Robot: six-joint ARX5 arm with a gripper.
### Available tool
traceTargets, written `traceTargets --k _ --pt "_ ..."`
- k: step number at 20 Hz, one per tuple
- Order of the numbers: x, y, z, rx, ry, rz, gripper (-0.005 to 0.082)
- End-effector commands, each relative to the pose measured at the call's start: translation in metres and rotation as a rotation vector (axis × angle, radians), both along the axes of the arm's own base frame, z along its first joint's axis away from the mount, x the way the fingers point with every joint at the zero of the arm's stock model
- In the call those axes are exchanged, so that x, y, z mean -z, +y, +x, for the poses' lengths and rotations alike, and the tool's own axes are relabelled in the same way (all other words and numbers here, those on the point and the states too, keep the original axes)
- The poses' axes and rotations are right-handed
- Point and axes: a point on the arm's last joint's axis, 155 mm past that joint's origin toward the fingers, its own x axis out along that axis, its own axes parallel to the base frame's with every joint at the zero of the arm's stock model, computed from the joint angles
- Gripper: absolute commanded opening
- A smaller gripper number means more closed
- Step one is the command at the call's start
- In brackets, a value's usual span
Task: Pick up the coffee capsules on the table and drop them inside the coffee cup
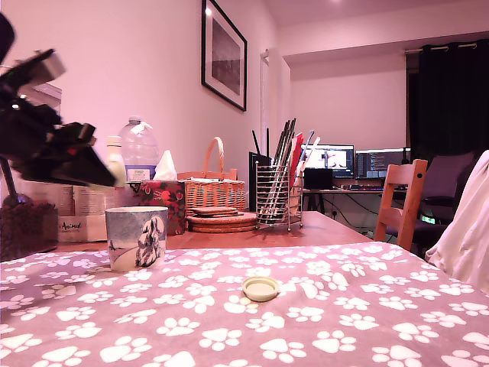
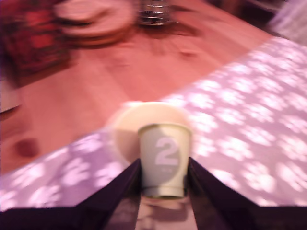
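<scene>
My gripper point(image 2: 164, 165) is shut on a pale capsule point(image 2: 164, 160) printed with a white "2", held by its sides between the two dark fingers point(image 2: 125, 184). Right behind the capsule, the wrist view shows the blurred round mouth of the coffee cup point(image 2: 125, 128). In the exterior view the arm is a dark blur at the left, with the gripper point(image 1: 107, 177) above the dog-printed cup point(image 1: 136, 237). A shallow, cream round lid lies on the paw-print cloth, to the right of the cup and nearer the camera in that view.
Behind the cup on the wooden table stand a red tissue box point(image 1: 163, 202), a water bottle point(image 1: 140, 149), a wicker basket point(image 1: 214, 191), a stack of coasters point(image 1: 221, 219) and a wire utensil holder point(image 1: 279, 195). A wooden chair point(image 1: 401, 199) is at the right.
</scene>
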Motion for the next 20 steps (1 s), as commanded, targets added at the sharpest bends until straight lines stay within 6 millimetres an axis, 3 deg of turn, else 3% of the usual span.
traceTargets --k 1,5,16,20 --pt "-0.009 -0.002 0.002 -0.011 -0.012 -0.028 0.0209" --pt "-0.01 -0.003 0.002 -0.014 -0.007 -0.04 0.0209" --pt "-0.036 -0.012 0.026 -0.004 0.086 -0.046 0.0211" --pt "-0.027 -0.015 0.037 -0.005 0.178 -0.03 0.0219"
